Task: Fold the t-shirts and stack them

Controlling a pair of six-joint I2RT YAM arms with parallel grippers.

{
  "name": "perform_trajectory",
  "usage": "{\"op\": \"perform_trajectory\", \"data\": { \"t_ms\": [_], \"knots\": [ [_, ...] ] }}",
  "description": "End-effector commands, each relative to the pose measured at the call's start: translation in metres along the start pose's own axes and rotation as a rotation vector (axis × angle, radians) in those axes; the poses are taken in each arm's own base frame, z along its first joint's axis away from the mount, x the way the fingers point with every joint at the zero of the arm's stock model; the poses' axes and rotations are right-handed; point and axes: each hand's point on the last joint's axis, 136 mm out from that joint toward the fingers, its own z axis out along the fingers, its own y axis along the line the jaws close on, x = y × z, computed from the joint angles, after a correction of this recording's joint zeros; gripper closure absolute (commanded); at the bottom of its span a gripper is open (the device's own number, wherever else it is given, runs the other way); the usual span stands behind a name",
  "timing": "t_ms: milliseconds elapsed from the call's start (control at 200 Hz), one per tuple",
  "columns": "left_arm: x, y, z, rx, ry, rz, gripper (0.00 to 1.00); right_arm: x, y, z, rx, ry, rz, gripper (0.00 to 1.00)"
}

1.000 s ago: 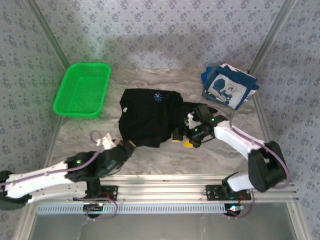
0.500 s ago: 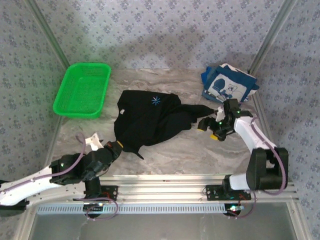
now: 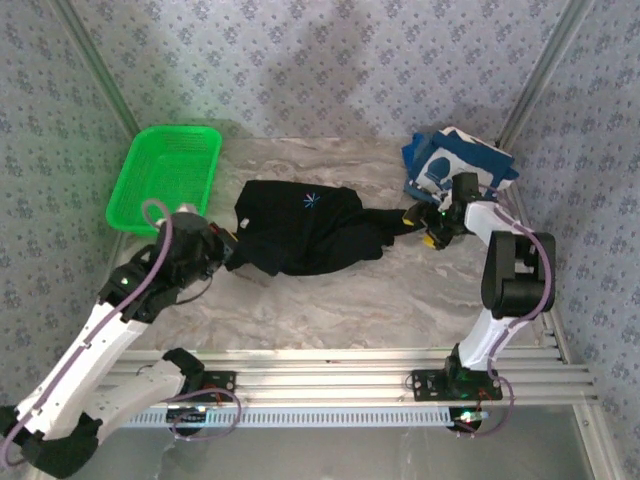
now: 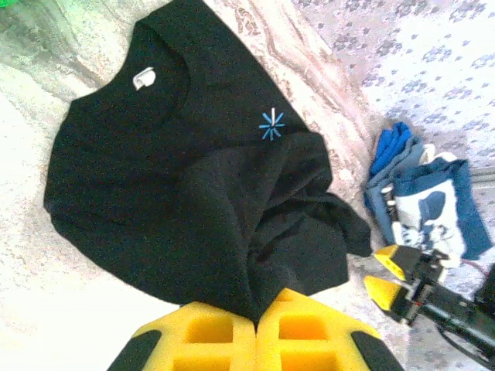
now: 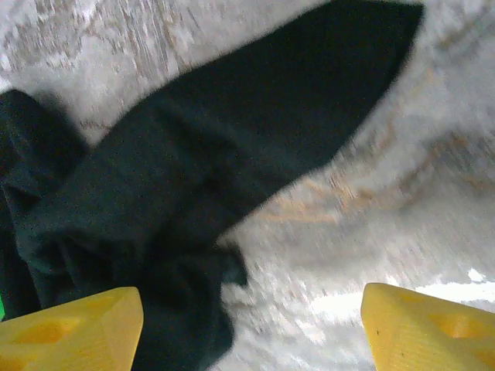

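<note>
We are spreading the black shirt [image 3: 300,238], bunched in the middle of the table [image 3: 400,300]; the navy shirt [image 3: 455,172] lies back right. Our left tool [image 4: 257,313] pinches the black shirt's edge, and our right tool [image 5: 251,301] gapes above a sleeve [image 5: 309,100]. Next, we judge, we grip that sleeve and pull it flat.

Shirt [image 3: 300,240] between basket [image 3: 131,188] (left) and folded shirt [image 3: 456,170]

light bright, diffuse | top view sharp, soft shadows on the wall [image 3: 300,85] behind the black t-shirt [image 3: 300,235] | left wrist: table [image 4: 27,255] left of the shirt blown out white | right wrist: smeared by blur, shirt folds lost in black
</note>
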Motion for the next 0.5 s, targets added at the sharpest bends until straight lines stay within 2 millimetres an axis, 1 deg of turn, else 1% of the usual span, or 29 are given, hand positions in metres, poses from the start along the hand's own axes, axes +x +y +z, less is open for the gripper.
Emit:
{"op": "perform_trajectory", "data": {
  "t_ms": [0, 75, 170, 250, 305, 365, 400, 440, 495],
  "knots": [
    [-0.003, -0.031, -0.020, 0.162, 0.073, 0.040, 1.00, -0.022, 0.027, 0.010, -0.043, -0.012, 0.009, 0.26],
    [-0.012, -0.042, -0.024, 0.216, 0.073, 0.012, 1.00, -0.026, 0.018, 0.023, 0.015, -0.003, 0.026, 0.30],
    [-0.019, -0.054, -0.034, 0.242, 0.070, 0.031, 1.00, -0.032, 0.007, 0.036, 0.056, -0.017, 0.074, 0.35],
    [-0.027, -0.064, -0.044, 0.262, 0.051, 0.047, 1.00, -0.037, 0.004, 0.045, 0.090, -0.024, 0.085, 0.41],
    [-0.036, -0.073, -0.054, 0.290, 0.020, 0.048, 1.00, -0.040, 0.004, 0.049, 0.105, -0.021, 0.087, 0.47],
    [-0.048, -0.086, -0.067, 0.328, -0.019, 0.049, 1.00, -0.043, 0.003, 0.051, 0.117, -0.026, 0.087, 0.55],
    [-0.054, -0.095, -0.076, 0.353, -0.039, 0.059, 1.00, -0.046, 0.003, 0.050, 0.123, -0.036, 0.085, 0.64],
    [-0.061, -0.104, -0.084, 0.370, -0.057, 0.073, 1.00, -0.049, 0.005, 0.050, 0.121, -0.038, 0.082, 0.76],
    [-0.069, -0.117, -0.092, 0.388, -0.076, 0.093, 1.00, -0.054, 0.009, 0.049, 0.098, -0.043, 0.074, 0.88]
  ]
}}
